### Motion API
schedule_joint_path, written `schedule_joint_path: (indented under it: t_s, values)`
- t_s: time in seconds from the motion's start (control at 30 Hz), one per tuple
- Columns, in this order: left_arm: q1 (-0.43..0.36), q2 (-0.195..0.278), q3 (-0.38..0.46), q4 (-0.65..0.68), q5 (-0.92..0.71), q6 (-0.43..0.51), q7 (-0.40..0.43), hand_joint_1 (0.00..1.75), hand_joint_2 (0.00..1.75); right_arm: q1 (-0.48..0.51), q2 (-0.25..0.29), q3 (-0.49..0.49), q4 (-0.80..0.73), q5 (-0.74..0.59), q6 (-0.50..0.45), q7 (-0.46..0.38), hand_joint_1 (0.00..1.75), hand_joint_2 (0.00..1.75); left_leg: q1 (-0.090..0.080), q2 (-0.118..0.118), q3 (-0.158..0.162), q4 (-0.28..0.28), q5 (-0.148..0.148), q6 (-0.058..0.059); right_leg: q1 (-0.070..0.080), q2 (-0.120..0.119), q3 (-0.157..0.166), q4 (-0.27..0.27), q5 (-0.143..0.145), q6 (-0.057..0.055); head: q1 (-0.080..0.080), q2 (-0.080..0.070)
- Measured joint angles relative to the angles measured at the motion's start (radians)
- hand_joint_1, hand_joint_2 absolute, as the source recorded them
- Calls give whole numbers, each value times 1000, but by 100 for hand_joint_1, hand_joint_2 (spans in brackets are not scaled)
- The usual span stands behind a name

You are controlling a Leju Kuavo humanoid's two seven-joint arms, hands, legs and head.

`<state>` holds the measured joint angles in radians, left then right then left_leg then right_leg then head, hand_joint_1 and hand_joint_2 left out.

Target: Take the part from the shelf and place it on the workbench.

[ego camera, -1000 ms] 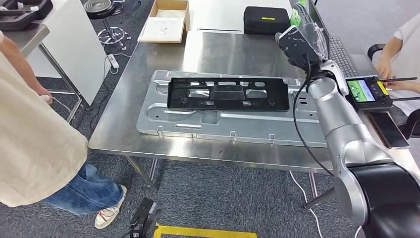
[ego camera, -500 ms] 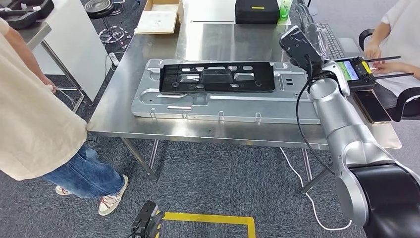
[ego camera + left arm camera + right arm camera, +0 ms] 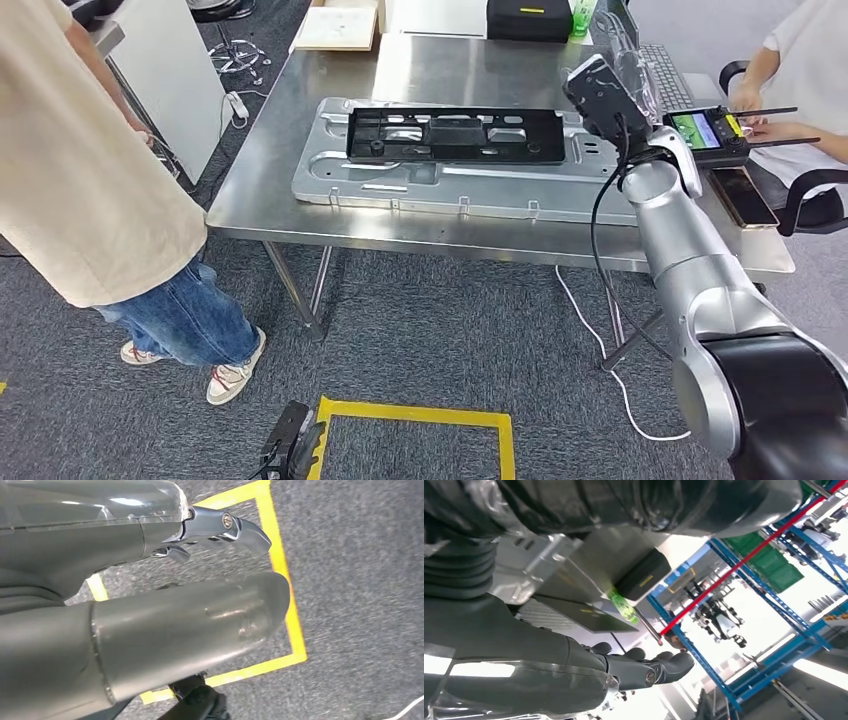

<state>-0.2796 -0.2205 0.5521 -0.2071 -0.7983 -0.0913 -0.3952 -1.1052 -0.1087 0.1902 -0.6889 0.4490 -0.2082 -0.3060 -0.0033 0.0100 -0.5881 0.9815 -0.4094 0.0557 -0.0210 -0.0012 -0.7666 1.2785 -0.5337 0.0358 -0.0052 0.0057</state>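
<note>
The right hand (image 3: 612,75) grips nothing — raised beside the part (image 3: 455,135), it is near the keyboard on the workbench (image 3: 300,215).

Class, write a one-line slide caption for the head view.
Black part lies on a metal panel on the workbench, right hand raised beside it.

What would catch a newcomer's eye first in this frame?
Most striking is the long black part lying flat on a stamped metal panel, which lies on the steel workbench ahead of the robot. The silver right arm rises over the table's right side, its right hand raised near a keyboard. A person in a beige shirt stands close at the left, and another person's hands rest at a screen controller on the right.
</note>
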Motion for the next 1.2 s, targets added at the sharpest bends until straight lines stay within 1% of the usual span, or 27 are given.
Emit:
schedule_joint_path:
  t_s: [0.03,0.07,0.1,0.17,0.2,0.3,0.33,0.37,0.4,0.47,0.5,0.53,0.57,0.6,0.67,0.7,0.73,0.8,0.83,0.87,0.9,0.97,1.0,1.03,1.07,1.13,1.2]
  values:
    - [1,0,0,0,0,0,0,0,0,2,0,-1,1,0,-1,-1,0,0,0,0,-15,6,7,-2,-1,0,12,10,11,2,0,0]
    - [1,0,0,0,0,0,0,0,0,3,0,-1,2,0,-3,-2,0,0,1,0,-30,14,12,-4,-3,0,44,-16,34,3,0,0]
    - [1,0,0,0,-1,0,0,0,0,4,0,-2,2,0,-4,-2,0,0,1,0,-44,24,16,-8,-4,-1,89,-72,51,4,0,0]
    - [0,0,0,0,-1,0,0,0,0,2,0,-3,2,0,-7,-4,0,0,-1,0,-68,45,22,-16,-1,-1,171,-186,52,0,0,0]
    - [-1,0,0,0,-1,0,0,0,0,1,1,-3,2,0,-8,-5,0,0,-2,-1,-75,53,24,-21,1,0,189,-216,42,-4,0,0]
    - [0,1,0,0,-3,0,0,0,0,3,1,-5,2,0,-9,-6,0,0,-3,-2,-86,59,34,-38,2,0,182,-229,49,-26,-1,0]
    - [0,2,0,0,-3,0,0,0,0,3,1,-5,2,-1,-9,-6,0,0,-1,-3,-93,70,21,-45,0,-2,177,-232,57,-35,-1,0]
    - [0,2,0,0,-5,0,0,0,0,3,1,-6,2,-1,-9,-7,0,0,1,-4,-106,98,-8,-51,-2,-3,169,-235,67,-43,-1,0]
    - [0,2,0,0,-6,0,0,0,0,3,1,-6,2,-1,-10,-7,0,0,4,-5,-123,147,-52,-58,-3,-4,159,-236,77,-47,-1,0]
    - [1,3,0,0,-8,0,0,0,0,4,1,-10,3,-3,-14,-7,0,0,9,-5,-159,277,-136,-69,-2,-4,136,-236,95,-50,-2,0]
    - [2,4,0,0,-8,0,0,0,0,6,1,-13,4,-4,-18,-7,0,0,11,-5,-165,323,-153,-71,-2,-4,125,-236,104,-50,-2,0]
    - [2,4,0,0,-8,0,0,0,0,9,0,-17,5,-5,-24,-7,0,0,11,-5,-155,336,-149,-71,-1,-3,114,-235,112,-49,-2,0]
    - [2,4,0,0,-8,0,0,0,0,13,-1,-21,6,-8,-31,-8,0,0,11,-5,-124,308,-129,-68,-1,-2,105,-234,119,-47,-2,0]
    - [2,4,0,0,-8,0,0,0,0,18,-4,-26,6,-10,-37,-9,0,0,10,-6,-77,248,-105,-61,0,-2,97,-234,127,-45,-2,0]
    - [0,6,0,0,-8,0,0,0,0,24,-9,-35,6,-14,-45,-13,0,0,5,-7,19,106,-88,-45,2,-2,87,-236,141,-38,-2,0]
    - [0,6,0,0,-9,0,0,0,0,27,-10,-38,6,-14,-46,-15,0,0,1,-7,44,63,-88,-39,1,-3,86,-238,148,-33,-2,0]
    - [-1,7,0,0,-9,1,0,0,0,29,-12,-40,6,-15,-47,-16,0,0,-2,-7,53,41,-91,-34,-1,-4,85,-242,155,-26,-2,0]
    - [0,7,0,0,-9,1,0,0,0,35,-16,-44,6,-16,-51,-17,0,0,-2,-5,49,27,-73,-22,-3,-5,85,-251,168,-13,-2,0]
    - [0,7,0,0,-9,1,0,0,0,38,-20,-47,6,-19,-59,-17,0,0,0,-3,48,15,-61,-14,-2,-4,82,-249,162,-9,-2,0]
    - [-1,7,0,0,-9,2,0,0,0,45,-25,-52,6,-25,-72,-17,0,0,2,0,44,5,-47,-5,-2,-3,75,-233,138,-5,-1,0]
    - [-1,7,0,0,-9,3,0,0,0,56,-32,-58,7,-33,-89,-19,0,0,5,2,38,-3,-33,1,-2,-2,63,-196,99,-3,-1,0]
    - [3,7,0,0,-9,5,1,0,0,103,-50,-79,12,-55,-135,-36,0,0,3,-1,17,-4,-14,7,-2,0,33,-81,13,2,-1,0]
    - [8,8,0,0,-9,5,1,0,0,139,-62,-93,17,-68,-159,-52,0,0,3,-4,7,-2,-7,6,-2,0,25,-30,-8,5,-1,0]
    - [14,8,0,0,-10,6,2,0,0,181,-73,-110,24,-83,-183,-71,0,0,3,-6,-4,1,-1,5,-2,0,29,-5,-8,7,-1,0]
    - [20,8,0,0,-10,6,3,0,0,226,-85,-129,30,-99,-204,-92,0,0,3,-8,-14,6,4,4,-3,-1,50,-15,9,8,-1,0]
    - [28,9,0,0,-11,7,3,0,0,311,-105,-175,40,-132,-234,-132,0,0,3,-10,-36,23,9,0,-3,-3,132,-125,43,7,-1,0]
    - [35,10,0,0,-10,9,3,0,0,397,-126,-232,45,-164,-252,-162,0,0,0,-12,-53,40,11,-7,2,-4,194,-222,44,0,-1,0]
